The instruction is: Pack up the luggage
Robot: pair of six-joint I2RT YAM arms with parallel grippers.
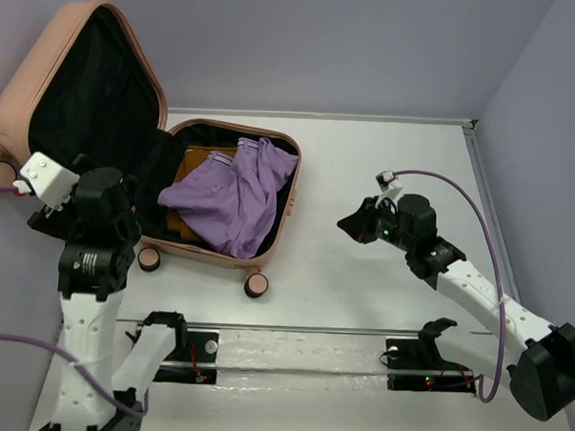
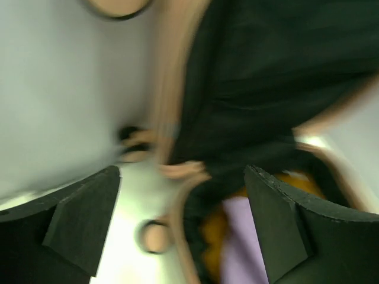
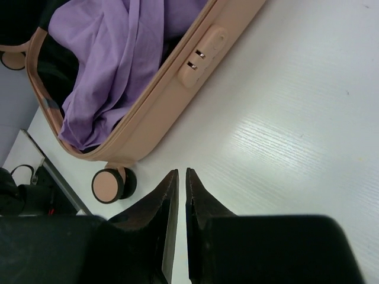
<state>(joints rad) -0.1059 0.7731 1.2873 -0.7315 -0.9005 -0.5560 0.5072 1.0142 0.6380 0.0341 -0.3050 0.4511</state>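
Observation:
The peach-pink luggage (image 1: pixel 279 225) lies open at the back left, its black-lined lid (image 1: pixel 83 83) standing up. A purple garment (image 1: pixel 236 194) lies over an orange-brown one (image 1: pixel 196 164) in the base. My left gripper (image 1: pixel 126 204) is open and empty at the case's left side near the hinge. Its blurred wrist view (image 2: pixel 182 177) shows the peach rim (image 2: pixel 169 77), black lining, orange cloth (image 2: pixel 216 236) and purple cloth (image 2: pixel 237 248). My right gripper (image 1: pixel 349 223) is shut and empty over the table, right of the case. In its wrist view (image 3: pixel 180 173) it is near the shell (image 3: pixel 160 112) and the purple garment (image 3: pixel 106 53).
Caster wheels (image 1: pixel 256 286) stick out at the case's front, and one shows in the right wrist view (image 3: pixel 106 184). A lock (image 3: pixel 201 56) sits on the shell's side. A clear rail (image 1: pixel 311 331) runs along the near edge. Lilac walls close the back and sides.

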